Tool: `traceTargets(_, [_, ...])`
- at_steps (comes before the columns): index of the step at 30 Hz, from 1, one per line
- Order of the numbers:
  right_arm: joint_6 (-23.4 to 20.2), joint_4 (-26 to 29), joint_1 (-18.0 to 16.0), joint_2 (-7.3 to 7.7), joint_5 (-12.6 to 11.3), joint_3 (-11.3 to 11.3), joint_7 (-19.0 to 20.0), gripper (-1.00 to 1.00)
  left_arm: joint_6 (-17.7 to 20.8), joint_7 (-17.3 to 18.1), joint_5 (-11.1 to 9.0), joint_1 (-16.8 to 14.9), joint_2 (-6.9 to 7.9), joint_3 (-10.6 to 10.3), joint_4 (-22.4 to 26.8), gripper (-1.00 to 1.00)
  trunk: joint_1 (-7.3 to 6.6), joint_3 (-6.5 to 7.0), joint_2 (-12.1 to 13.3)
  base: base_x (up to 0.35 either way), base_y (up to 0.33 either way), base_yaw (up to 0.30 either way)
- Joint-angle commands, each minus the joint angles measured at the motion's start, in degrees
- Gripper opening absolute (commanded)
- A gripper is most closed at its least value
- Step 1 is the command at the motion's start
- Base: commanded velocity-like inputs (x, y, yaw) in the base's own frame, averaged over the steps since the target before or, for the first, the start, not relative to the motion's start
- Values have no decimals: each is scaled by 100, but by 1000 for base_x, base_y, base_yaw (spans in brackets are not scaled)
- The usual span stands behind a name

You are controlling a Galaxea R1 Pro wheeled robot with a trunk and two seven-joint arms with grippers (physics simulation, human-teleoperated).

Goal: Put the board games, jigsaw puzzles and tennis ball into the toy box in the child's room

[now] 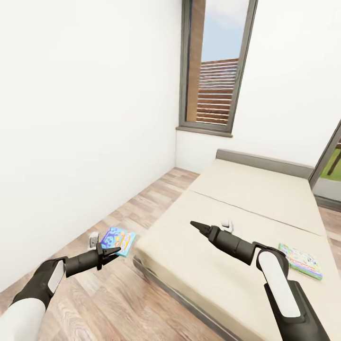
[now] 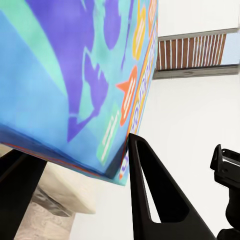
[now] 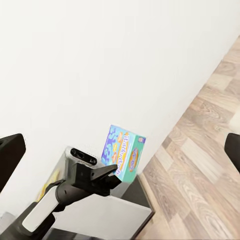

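My left gripper [image 1: 113, 250] is shut on the mostly blue board game [image 1: 118, 240], holding it in the air over the wooden floor beside the bed [image 1: 246, 199]. Its cover looms close in the left wrist view [image 2: 75, 75], with one dark finger [image 2: 150, 200] against its edge. The right wrist view looks across at the same board game [image 3: 124, 152] and left gripper [image 3: 107, 179]. A green and white board game [image 1: 300, 259] lies flat on the mattress near my right arm. My right gripper [image 1: 196, 226] hovers open over the bed. The table, toy box, puzzles and tennis ball are out of view.
A white wall [image 1: 71, 118] runs close along my left, with a strip of wooden floor [image 1: 142, 203] between it and the bed. A tall window [image 1: 215, 66] stands in the far corner. A small white part of my right gripper shows over the mattress.
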State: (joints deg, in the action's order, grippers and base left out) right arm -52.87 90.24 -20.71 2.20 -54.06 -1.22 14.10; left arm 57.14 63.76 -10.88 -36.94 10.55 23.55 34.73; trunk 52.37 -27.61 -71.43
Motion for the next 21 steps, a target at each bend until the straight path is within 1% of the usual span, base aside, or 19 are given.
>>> traceTargets(1, [-24,2,-3,0,45,-10,49,100,24,14,-1,-6,-3,11,-2,-100,-23,13,38,0,0,290])
traceTargets(12, [-22,2,-3,0,45,-10,49,100,3,13,-1,-6,-9,-23,-3,-100,-264,215,479,0,0,287])
traceTargets(21, [-22,2,-3,0,47,-10,53,100,-1,13,-1,-6,-9,-28,-3,-100,-462,431,840,0,0,214])
